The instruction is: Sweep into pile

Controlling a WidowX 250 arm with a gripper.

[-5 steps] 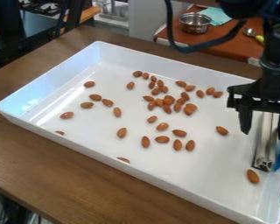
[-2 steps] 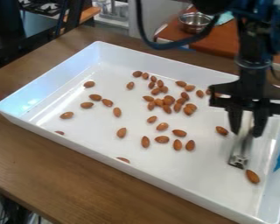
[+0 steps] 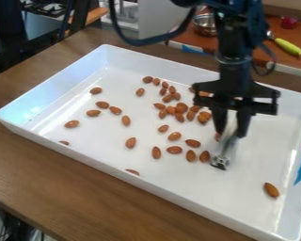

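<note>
Caution: almonds [image 3: 180, 108] may slip around the metal bar [image 3: 220, 161] if its long side is not square to the stroke. Excess side load may twist the bar within the fingers [image 3: 243, 125], set narrow and gripping its upper part. The stray almond [image 3: 271, 189] at 4 o'clock from the bar may be missed. Bar position: inside the tray [image 3: 241, 197], toward 4 o'clock from centre. Long axis: upper end between 12 and 1, lower end between 6 and 7.
</note>
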